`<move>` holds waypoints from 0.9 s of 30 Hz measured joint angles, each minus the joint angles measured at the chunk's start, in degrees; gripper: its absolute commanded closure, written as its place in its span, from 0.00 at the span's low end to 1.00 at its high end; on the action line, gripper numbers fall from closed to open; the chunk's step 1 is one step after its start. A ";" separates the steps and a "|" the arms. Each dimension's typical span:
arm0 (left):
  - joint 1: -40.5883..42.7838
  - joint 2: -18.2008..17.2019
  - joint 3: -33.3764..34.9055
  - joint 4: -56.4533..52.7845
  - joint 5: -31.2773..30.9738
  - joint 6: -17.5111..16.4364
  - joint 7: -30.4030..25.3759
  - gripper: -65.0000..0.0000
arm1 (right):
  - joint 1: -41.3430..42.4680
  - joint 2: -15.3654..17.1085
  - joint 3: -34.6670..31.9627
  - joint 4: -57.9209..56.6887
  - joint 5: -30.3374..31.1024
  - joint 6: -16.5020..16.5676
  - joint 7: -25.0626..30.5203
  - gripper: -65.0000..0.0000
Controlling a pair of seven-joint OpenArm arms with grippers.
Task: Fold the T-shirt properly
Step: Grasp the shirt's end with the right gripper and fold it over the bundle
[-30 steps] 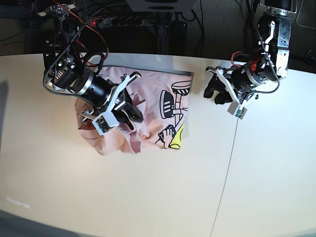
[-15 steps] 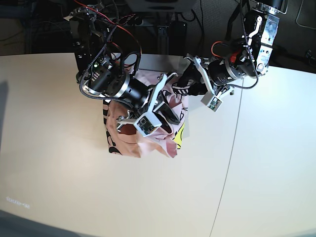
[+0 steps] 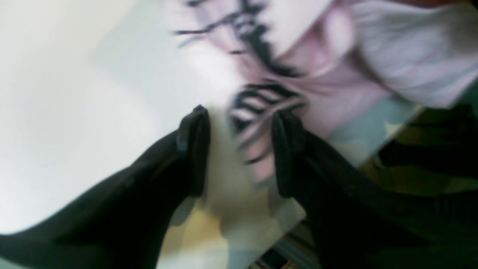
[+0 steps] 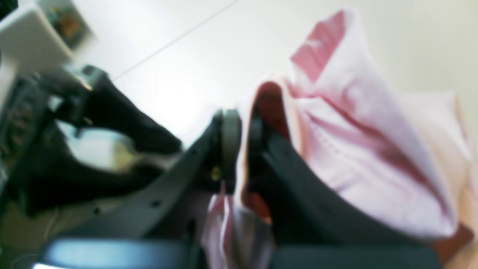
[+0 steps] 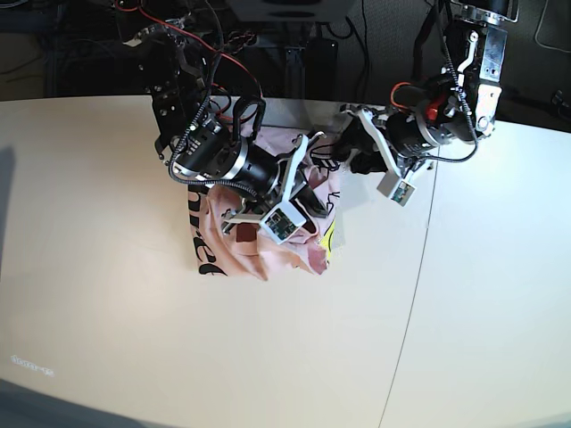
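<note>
**Base view: pink shirt bunched between two arms**

Base view: the T-shirt (image 5: 259, 241) lies crumpled on the pale table (image 5: 107, 312), near its far edge, with black lettering showing at its left border and a touch of yellow at its right. The right gripper (image 5: 303, 203) sits over the middle of the cloth, a black fingertip showing beside its white block. The left gripper (image 5: 343, 147) hangs at the shirt's upper right corner, close to the fabric.

Left wrist view: the left gripper (image 3: 239, 149) has its two black fingers (image 3: 194, 149) spread apart, with printed pink cloth of the T-shirt (image 3: 392, 67) showing in the gap and beyond the tips. Blur hides whether the fingers touch the fabric. The table (image 3: 56, 112) is bare white to the left.

Right wrist view: the right gripper (image 4: 239, 138) is pinched tight on a thin fold of the T-shirt (image 4: 354, 149), which rises between the pads and billows off to the right. The other arm's dark gripper shows blurred at left.
</note>
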 measured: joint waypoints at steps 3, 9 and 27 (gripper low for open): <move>-0.02 -0.02 -4.76 0.42 -0.07 0.00 0.42 0.53 | 1.53 0.02 -1.33 -2.16 -2.01 0.00 0.15 1.00; 0.00 -3.45 -11.63 0.59 -3.23 0.00 0.90 0.53 | 3.26 0.04 -5.90 -4.79 -4.11 -0.02 0.59 1.00; 0.02 -5.05 -13.51 0.61 -4.37 0.00 1.01 0.53 | 3.45 -2.93 -7.82 -5.16 3.45 -0.02 2.54 0.57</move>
